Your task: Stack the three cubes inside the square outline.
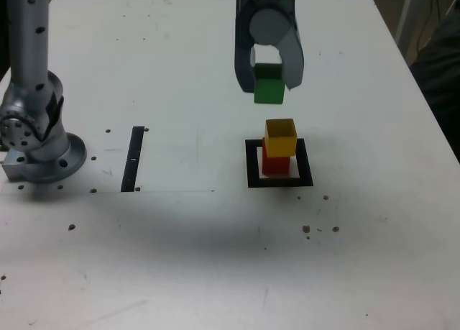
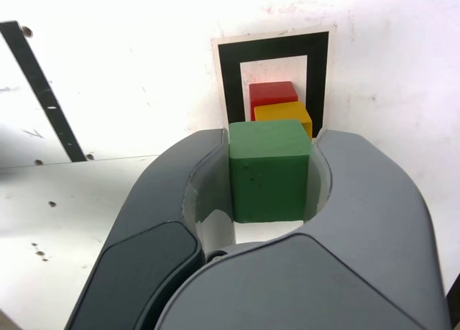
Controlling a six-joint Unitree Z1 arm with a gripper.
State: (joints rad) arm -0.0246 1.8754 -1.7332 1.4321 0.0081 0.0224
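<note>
Gripper (image 1: 269, 82) pinching green cube (image 1: 269, 92)
Flat sides suit the jaws (likely light, probably stiff).

Hand (image 2: 272, 173): closed on green cube (image 2: 269, 179), one finger each side.
Yellow cube (image 2: 284, 114): on red cube (image 2: 272, 93), offset, partly hidden by green.
Square outline (image 2: 317, 75): black, around red cube; lower part hidden.
Black strip (image 2: 43, 93): on worktop (image 2: 144, 85), well apart.
</note>
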